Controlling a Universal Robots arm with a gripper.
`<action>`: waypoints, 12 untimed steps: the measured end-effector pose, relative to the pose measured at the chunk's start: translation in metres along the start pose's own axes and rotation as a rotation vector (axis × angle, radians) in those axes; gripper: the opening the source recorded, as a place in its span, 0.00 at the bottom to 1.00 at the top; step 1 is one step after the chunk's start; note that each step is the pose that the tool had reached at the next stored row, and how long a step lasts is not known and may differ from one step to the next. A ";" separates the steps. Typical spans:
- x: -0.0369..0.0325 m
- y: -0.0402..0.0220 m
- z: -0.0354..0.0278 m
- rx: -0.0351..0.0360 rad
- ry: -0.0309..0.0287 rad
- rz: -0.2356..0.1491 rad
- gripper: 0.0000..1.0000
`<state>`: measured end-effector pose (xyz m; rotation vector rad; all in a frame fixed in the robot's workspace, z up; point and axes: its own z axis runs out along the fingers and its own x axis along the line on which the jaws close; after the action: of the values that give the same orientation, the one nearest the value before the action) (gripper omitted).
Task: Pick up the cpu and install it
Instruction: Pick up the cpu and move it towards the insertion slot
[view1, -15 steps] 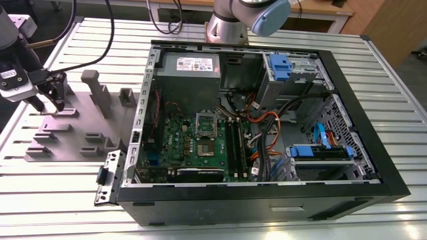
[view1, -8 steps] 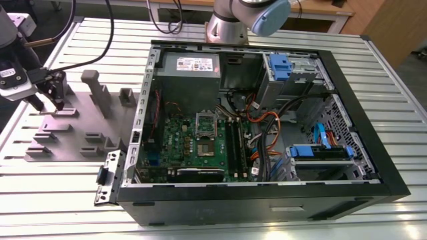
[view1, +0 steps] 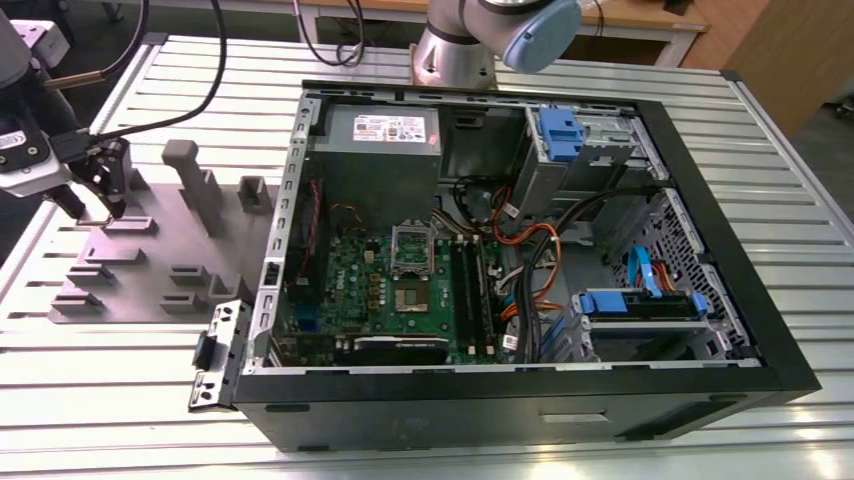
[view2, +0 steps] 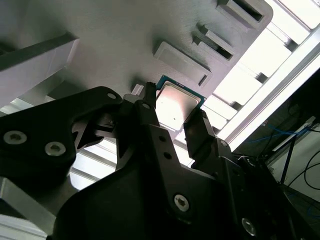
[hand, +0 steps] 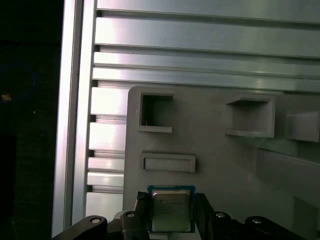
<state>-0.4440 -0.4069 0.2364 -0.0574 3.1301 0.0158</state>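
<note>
We see the black two-fingered gripper (view1: 96, 205) clamped on the small square silver-topped cpu (hand: 171, 212) (green-edged) at the grey moulded plate (view1: 147, 275), beside the open black computer case (view1: 747, 300).

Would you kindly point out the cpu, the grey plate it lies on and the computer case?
cpu (hand: 171, 212): first wrist view, middle of its metal top.
grey plate (view1: 134, 285): exterior view, a bare flat patch.
computer case (view1: 467, 405): exterior view, its black near wall.
</note>
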 end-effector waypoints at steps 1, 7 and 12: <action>0.0000 0.0000 -0.0001 0.0001 0.0000 0.000 0.47; 0.0000 0.0000 -0.0021 0.0008 0.0002 0.000 0.47; 0.0000 0.0000 -0.0039 0.0007 0.0000 0.000 0.47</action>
<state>-0.4440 -0.4069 0.2403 -0.0574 3.1301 0.0147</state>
